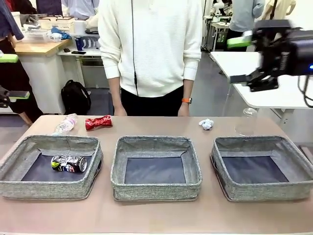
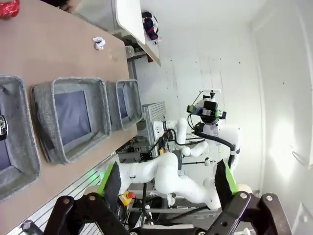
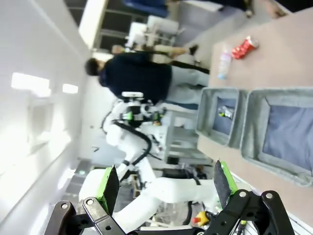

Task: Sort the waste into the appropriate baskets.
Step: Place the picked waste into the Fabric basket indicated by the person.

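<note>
Three baskets (image 1: 155, 185) line the near edge of the worktop (image 1: 156, 215) as sorting targets; the left-hand one holds the crushed dark can (image 1: 69, 163). Along the far edge lie the bottle (image 1: 65, 124), red can (image 1: 98, 122), paper ball (image 1: 206, 124) and cup (image 1: 247, 122), unsorted. Left jaws and right jaws stand apart, empty, raised clear by the side edges.

**A robotics laboratory**

A white robot arm (image 2: 166, 171) stands at the table edge. Grey baskets (image 1: 155, 186) are lined up on a brown table (image 1: 156, 215). Behind are a cluttered workbench (image 1: 34, 47), a backpack (image 1: 76, 97) on the floor, and another person (image 3: 142, 76).
</note>
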Controlling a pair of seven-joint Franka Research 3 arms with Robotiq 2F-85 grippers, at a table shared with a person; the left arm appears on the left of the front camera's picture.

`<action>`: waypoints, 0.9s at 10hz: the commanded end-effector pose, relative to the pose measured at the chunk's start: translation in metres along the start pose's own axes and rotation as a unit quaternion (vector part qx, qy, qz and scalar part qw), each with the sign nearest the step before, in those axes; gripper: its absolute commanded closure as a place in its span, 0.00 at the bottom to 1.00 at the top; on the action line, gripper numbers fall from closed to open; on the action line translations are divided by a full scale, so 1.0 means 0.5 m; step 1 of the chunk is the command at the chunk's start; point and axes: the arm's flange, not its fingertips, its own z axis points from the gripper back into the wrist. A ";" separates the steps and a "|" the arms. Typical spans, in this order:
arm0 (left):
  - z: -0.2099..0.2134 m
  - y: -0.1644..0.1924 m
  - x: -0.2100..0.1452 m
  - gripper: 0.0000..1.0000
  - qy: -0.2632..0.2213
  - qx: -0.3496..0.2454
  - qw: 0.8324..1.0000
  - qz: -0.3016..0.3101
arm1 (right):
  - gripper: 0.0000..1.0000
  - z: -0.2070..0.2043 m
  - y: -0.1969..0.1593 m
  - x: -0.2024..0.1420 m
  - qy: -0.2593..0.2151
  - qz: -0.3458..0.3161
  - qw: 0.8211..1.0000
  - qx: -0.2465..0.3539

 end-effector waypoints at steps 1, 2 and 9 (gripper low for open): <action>-0.059 0.052 -0.080 0.00 -0.007 0.000 1.000 0.018 | 0.00 0.070 -0.181 -0.161 0.017 0.000 0.999 0.037; -0.065 0.058 -0.074 0.00 -0.014 -0.004 1.000 0.025 | 0.00 0.081 -0.219 -0.186 0.030 -0.021 0.998 0.049; -0.027 0.041 0.028 0.00 -0.009 0.006 1.000 0.027 | 0.00 0.120 -0.174 0.047 0.044 -0.067 0.995 0.058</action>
